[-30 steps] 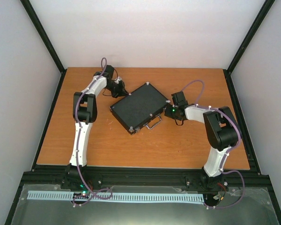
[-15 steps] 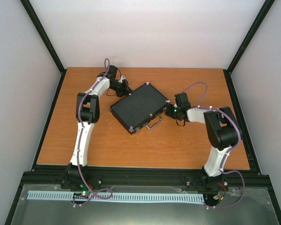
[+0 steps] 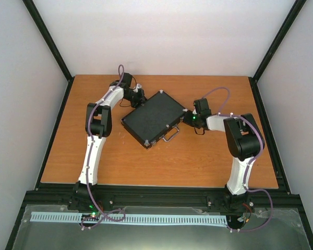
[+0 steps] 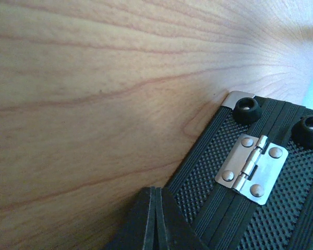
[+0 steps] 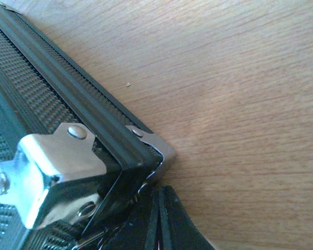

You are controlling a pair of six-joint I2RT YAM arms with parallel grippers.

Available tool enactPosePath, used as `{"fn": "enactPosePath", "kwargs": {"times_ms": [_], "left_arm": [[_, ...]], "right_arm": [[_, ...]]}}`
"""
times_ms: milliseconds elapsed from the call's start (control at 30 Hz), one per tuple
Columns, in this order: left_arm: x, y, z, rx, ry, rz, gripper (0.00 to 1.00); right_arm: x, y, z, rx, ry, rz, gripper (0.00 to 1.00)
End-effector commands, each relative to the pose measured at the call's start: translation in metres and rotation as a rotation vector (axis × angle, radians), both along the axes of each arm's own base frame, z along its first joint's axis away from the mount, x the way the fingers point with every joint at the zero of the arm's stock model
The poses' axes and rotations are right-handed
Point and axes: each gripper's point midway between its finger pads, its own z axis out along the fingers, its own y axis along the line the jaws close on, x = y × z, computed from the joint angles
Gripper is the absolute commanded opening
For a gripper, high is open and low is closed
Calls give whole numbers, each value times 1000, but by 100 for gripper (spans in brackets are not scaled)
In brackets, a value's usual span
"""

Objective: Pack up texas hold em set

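The texas hold em set shows as a closed black briefcase [image 3: 152,119] with silver corners and a handle [image 3: 171,135], lying flat and turned at an angle mid-table. My left gripper [image 3: 139,99] is shut and empty, its tips [image 4: 155,216] against the case's hinged back side [image 4: 235,208], beside a silver hinge [image 4: 252,168] and two rubber feet [image 4: 247,109]. My right gripper [image 3: 187,118] is also shut and empty, its tips [image 5: 159,219] touching the case's right silver corner [image 5: 159,148]. The case's contents are hidden.
The wooden table [image 3: 198,161] is walled by white panels on three sides with black corner posts [image 3: 47,39]. Both arm bases stand on the black rail [image 3: 156,195] at the near edge.
My right gripper has pressed in against the case's corner, and the case has shifted slightly left. My left gripper has moved a little right along the hinge side.
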Motion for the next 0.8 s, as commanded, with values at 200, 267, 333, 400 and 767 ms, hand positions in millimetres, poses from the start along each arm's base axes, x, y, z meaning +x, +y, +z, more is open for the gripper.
{"fn": "enactPosePath", "kwargs": {"times_ms": [200, 267, 333, 400, 767], "left_arm": [[-6, 17, 0, 87, 26, 14, 20], [3, 29, 10, 91, 3, 37, 39], [11, 41, 22, 97, -25, 61, 55], [17, 53, 36, 106, -59, 77, 75], [13, 106, 167, 305, -356, 98, 100]], "right_arm": [[-51, -24, 2, -182, 91, 39, 15], [-51, -29, 19, -217, 67, 53, 41], [-52, -33, 38, -244, 35, 66, 76], [-52, -38, 56, -275, 7, 67, 97], [-58, -43, 148, -310, -128, 110, 100]]}}
